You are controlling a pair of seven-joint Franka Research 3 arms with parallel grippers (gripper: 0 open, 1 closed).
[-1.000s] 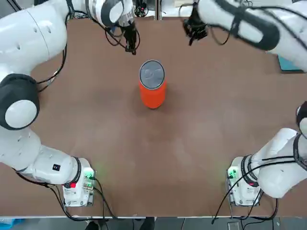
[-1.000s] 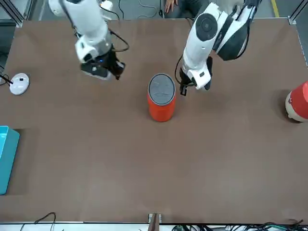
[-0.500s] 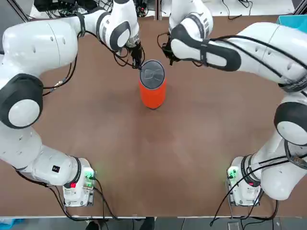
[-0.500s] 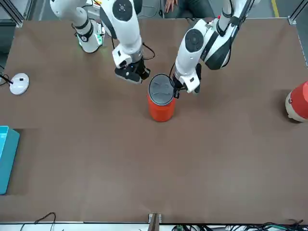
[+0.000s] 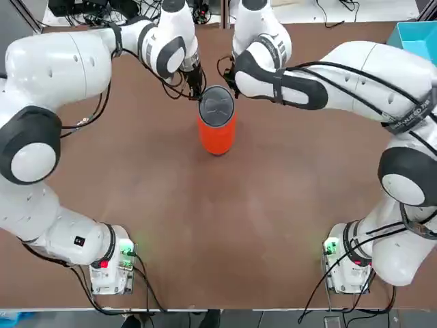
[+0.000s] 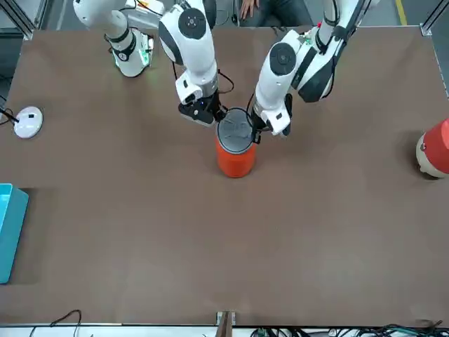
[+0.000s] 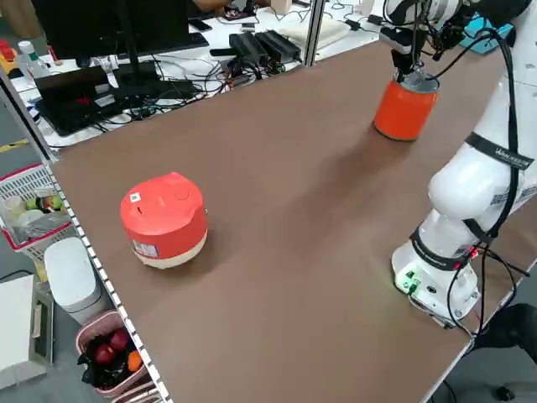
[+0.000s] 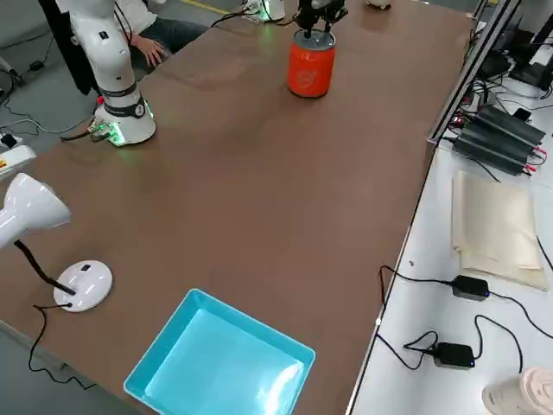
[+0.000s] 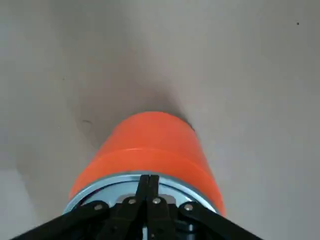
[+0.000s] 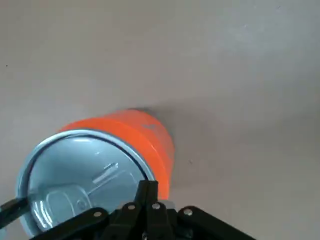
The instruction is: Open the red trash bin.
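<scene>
Both grippers meet at the top of the red trash bin [image 5: 217, 127], which stands upright in the upper centre of the top view, on the brown table [image 5: 225, 225]. The left gripper [image 5: 194, 87] sits at the upper-left edge of the lid [image 5: 216, 106] in that view; the right gripper [image 5: 230, 80] sits at its upper-right edge. In both wrist views the fingers are pressed together with no gap and hold nothing.

To open the bin well, one closed fingertip should likely steady the rim while the other presses or levers the lid at the edge. Force should run downward, not sideways, since the tall narrow can looks prone to tipping or sliding on the smooth table. Whether either fingertip already touches the lid cannot be told.

The bin is a small orange-red cylinder with a silver rim [image 10: 35, 145] and a flat, round grey lid bearing a faint raised mark. The lid lies closed and level. A red-and-white rounded object [image 6: 436, 149] sits well apart at the right edge of the front view.
</scene>
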